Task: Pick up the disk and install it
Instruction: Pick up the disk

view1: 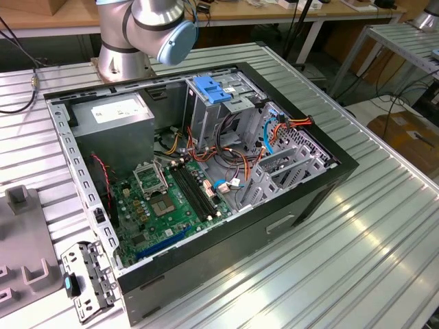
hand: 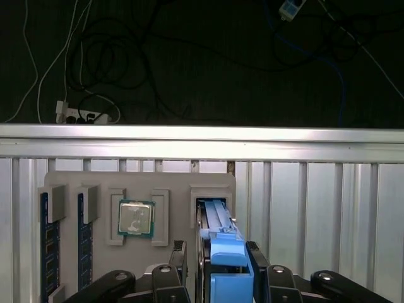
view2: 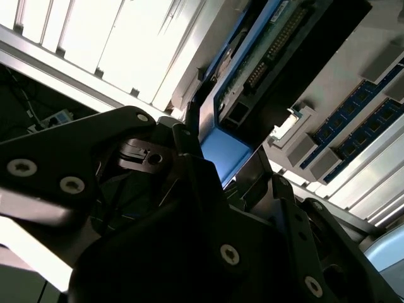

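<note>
Plainly, the fingers (hand: pixel 254 255) are open around the disk (hand: pixel 218 218), one on each side of its blue rail. The disk stands on edge in a slot of the grey holder (hand: pixel 164 180), which lies close to one edge of the surface (hand: pixel 315 208), beside a processor chip (hand: pixel 135 218) and two memory sticks (hand: pixel 45 243). In the second wrist view the same blue rail sits between the open fingers (view2: pixel 189 142), with the disk (view2: pixel 271 50) reaching away from them.

The fingers have still to close, and my main worry is the disk pivoting or slipping, since the rail is smooth plastic and most of the weight will hang beyond the grip. A pull that is not straight along the slot could wedge the disk against the slot walls and drag the holder with it, disturbing the chip.

In the exterior view the computer case (view1: pixel 274 226) sits mid-surface, close beside the holder (view1: pixel 20 233). Its drive cage (view1: pixel 206 116) is crowded by loose cables (view1: pixel 240 151), which could snag a tilted disk or block its seating.
</note>
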Tool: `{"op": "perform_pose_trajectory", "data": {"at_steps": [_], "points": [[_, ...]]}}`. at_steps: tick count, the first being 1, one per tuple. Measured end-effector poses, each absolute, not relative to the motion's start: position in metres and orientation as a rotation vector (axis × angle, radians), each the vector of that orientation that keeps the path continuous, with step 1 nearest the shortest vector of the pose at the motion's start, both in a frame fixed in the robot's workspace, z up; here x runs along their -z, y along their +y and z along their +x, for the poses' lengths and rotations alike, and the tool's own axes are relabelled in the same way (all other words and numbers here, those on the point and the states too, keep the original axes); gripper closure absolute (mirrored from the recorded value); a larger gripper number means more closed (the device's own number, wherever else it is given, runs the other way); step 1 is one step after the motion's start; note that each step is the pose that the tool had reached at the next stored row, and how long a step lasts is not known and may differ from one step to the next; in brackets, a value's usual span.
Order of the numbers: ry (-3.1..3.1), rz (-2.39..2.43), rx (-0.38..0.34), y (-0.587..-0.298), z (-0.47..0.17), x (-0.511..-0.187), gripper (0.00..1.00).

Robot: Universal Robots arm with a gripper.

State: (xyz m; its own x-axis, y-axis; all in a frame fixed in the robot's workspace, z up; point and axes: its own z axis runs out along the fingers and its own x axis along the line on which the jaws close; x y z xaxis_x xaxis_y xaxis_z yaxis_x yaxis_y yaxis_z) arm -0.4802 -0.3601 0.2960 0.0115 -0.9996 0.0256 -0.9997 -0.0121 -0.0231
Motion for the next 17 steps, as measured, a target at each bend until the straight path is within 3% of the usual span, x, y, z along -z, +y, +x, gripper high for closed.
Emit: {"op": "perform_pose_trajectory", "data": {"at_steps": [3,4,17], "points": [[-2.207,2.233,-0.054,-0.3601,-0.4802,-0.2959,0.52],[-2.207,2.233,-0.054,-0.3601,-0.4802,-0.2959,0.59],[-2.250,2.189,-0.054,-0.3583,-0.4796,-0.2956,0.60]]}}
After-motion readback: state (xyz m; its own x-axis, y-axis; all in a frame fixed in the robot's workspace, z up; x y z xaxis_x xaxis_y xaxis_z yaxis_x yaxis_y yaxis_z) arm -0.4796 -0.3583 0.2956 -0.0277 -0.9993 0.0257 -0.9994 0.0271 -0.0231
